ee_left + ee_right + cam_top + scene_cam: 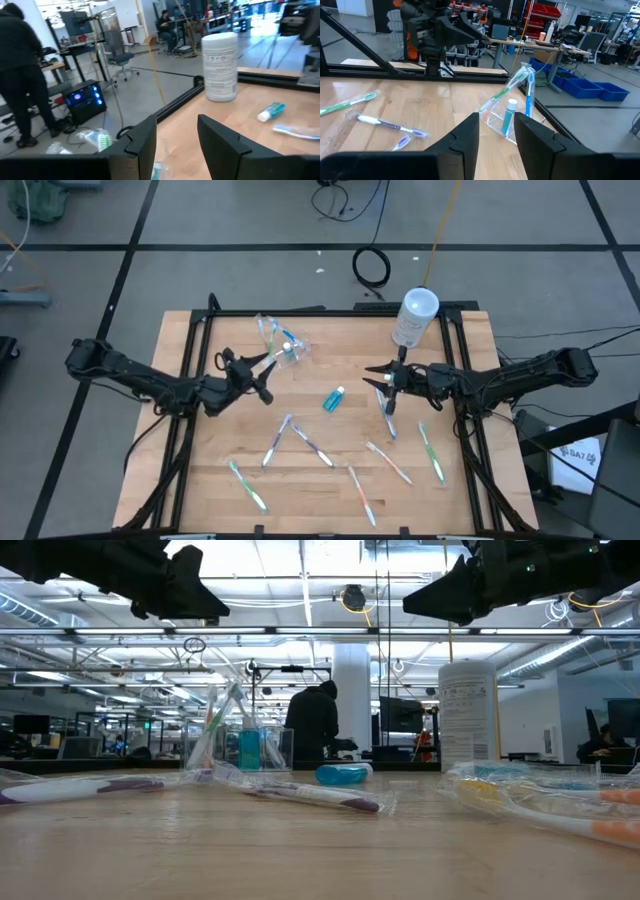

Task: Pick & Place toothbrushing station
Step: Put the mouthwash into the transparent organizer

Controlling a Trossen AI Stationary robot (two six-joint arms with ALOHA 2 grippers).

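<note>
Toothbrushes (310, 442) lie scattered over the near half of the tabletop (200, 480) in the high view, a teal tube (334, 398) at the centre and the clear box (280, 340) at about 11 o'clock from it. The left pincer (268, 365) hovers just at the box's 7 o'clock side; the right pincer (380, 375) hangs at 3 o'clock from the tube, the white canister (415, 318) close at its 1 o'clock. A swing of the right arm could well knock that canister.

From the low view, both pincers hang above the tabletop, touching nothing. The box (235, 735) stands upright with a tube and brushes inside; being light, it would likely tip or slide if nudged.

Through the left wrist view, the left pincer's fingers (145, 142) stand parted and empty, the box's edge barely showing between them; a close here might catch only its rim.

Through the right wrist view, the right pincer's fingers (462, 137) are likewise parted and empty, facing the box (512, 107); both arms converging there risks collision.
</note>
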